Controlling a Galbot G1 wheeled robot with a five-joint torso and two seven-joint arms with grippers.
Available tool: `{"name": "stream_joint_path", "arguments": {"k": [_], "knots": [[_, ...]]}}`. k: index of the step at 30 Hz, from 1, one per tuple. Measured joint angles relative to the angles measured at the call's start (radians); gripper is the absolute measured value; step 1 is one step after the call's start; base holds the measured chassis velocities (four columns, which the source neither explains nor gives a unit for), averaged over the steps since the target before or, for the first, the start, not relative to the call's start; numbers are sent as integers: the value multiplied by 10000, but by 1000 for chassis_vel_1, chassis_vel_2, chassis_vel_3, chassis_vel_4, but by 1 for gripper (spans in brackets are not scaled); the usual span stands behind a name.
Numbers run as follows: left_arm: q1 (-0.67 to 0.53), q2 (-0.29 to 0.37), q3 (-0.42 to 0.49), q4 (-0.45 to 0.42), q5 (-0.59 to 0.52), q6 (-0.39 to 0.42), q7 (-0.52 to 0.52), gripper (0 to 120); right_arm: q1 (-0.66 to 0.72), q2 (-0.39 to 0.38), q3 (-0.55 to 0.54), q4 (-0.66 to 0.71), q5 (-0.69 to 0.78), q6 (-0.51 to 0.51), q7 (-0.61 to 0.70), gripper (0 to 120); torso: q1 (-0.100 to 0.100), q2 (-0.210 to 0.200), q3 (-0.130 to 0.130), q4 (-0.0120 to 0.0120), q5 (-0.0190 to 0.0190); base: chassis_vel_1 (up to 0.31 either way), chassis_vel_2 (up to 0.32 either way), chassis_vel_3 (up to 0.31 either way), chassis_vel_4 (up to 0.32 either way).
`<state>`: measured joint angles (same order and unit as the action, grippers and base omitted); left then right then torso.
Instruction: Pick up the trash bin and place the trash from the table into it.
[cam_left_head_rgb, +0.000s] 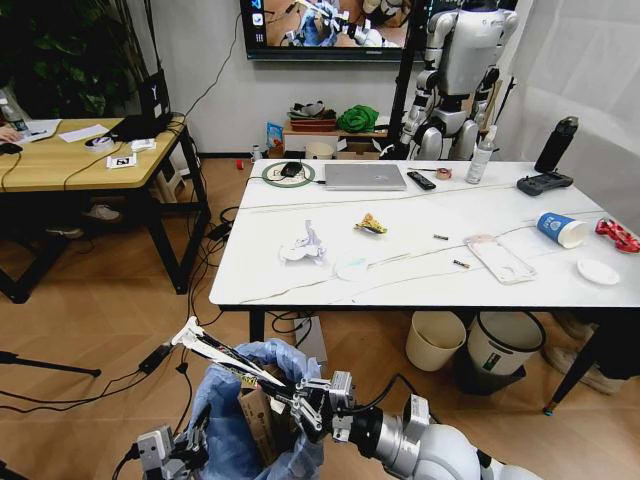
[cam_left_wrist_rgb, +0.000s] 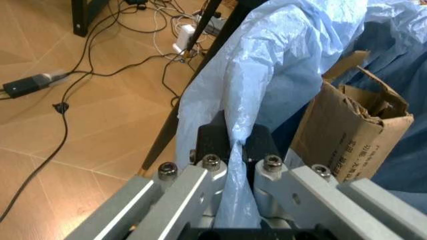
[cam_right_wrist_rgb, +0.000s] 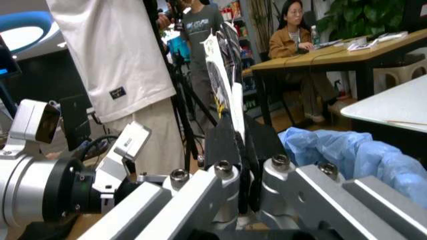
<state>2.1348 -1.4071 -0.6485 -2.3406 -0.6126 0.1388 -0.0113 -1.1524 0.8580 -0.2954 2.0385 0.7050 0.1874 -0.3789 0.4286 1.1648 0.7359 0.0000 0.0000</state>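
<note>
Blue-bagged trash bin (cam_left_head_rgb: 245, 415) hangs before table (cam_left_head_rgb: 420, 285); laptop (cam_left_head_rgb: 365, 177) behind.

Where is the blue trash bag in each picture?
Head view: the trash bin sits low, between both grippers.
Left wrist view: its bag fills the middle, pinched by the left gripper.
Right wrist view: bag at the right edge.
Shared landmark: the table.

Table (cam_left_head_rgb: 420, 285): white marble-look top, black edge. Far side holds silver laptop (cam_left_head_rgb: 365, 176), black remote (cam_left_head_rgb: 421, 180), white bottle (cam_left_head_rgb: 480, 158), black bottle (cam_left_head_rgb: 556, 144), black controller (cam_left_head_rgb: 544, 183). Nearer: crumpled white paper (cam_left_head_rgb: 304, 246), yellow wrapper (cam_left_head_rgb: 370, 224), clear flat tray (cam_left_head_rgb: 500, 259), blue paper cup (cam_left_head_rgb: 561, 229), red wrapper (cam_left_head_rgb: 618, 234), white disc (cam_left_head_rgb: 598, 271), possibly another (cam_left_head_rgb: 352, 268).
</note>
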Motion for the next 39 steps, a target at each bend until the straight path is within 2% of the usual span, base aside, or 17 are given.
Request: {"name": "stream_joint_path", "arguments": {"k": [15, 18, 20, 23, 25, 30, 32, 37, 39], "knots": [[-40, 98, -23, -5, -118, 29, -25, 0, -241, 2, 41, 12, -283, 47, 52, 2, 0, 0, 0, 0, 0, 0, 0, 0, 0], [-36, 145, -38, -5, -141, 35, -36, 0, -308, -15, 137, 11, -325, 91, 53, 15, 0, 0, 0, 0, 0, 0, 0, 0, 0], [-36, 157, -43, -5, -150, 36, -38, 0, -325, -22, 160, 12, -336, 103, 49, 17, 0, 0, 0, 0, 0, 0, 0, 0, 0], [-50, 190, -60, -5, -184, 46, -45, 0, -425, -50, 259, 29, -373, 152, 41, 34, 0, 0, 0, 0, 0, 0, 0, 0, 0], [-55, 191, -60, -5, -191, 49, -45, 0, -437, -50, 266, 33, -375, 163, 39, 35, 0, 0, 0, 0, -1, 0, 0, 0, 0], [-75, 196, -60, 7, -212, 64, -58, 0, -468, -49, 298, 73, -381, 213, 26, 58, 0, 0, 0, 0, 0, 0, 0, 0, 0], [-76, 196, -60, 10, -212, 65, -59, 0, -469, -49, 310, 86, -380, 223, 23, 60, 0, 0, 0, 0, 0, 0, 0, 0, 0], [-92, 171, -40, 74, -187, 66, -59, 0, -417, -23, 592, 339, -241, 247, 26, 84, 0, 0, 0, 0, 0, 0, 0, 0, 0], [-95, 167, -36, 103, -167, 66, -60, 0, -383, 5, 719, 425, -156, 247, 58, 88, 0, 0, 0, 0, 0, 0, 0, 0, 0]]}}
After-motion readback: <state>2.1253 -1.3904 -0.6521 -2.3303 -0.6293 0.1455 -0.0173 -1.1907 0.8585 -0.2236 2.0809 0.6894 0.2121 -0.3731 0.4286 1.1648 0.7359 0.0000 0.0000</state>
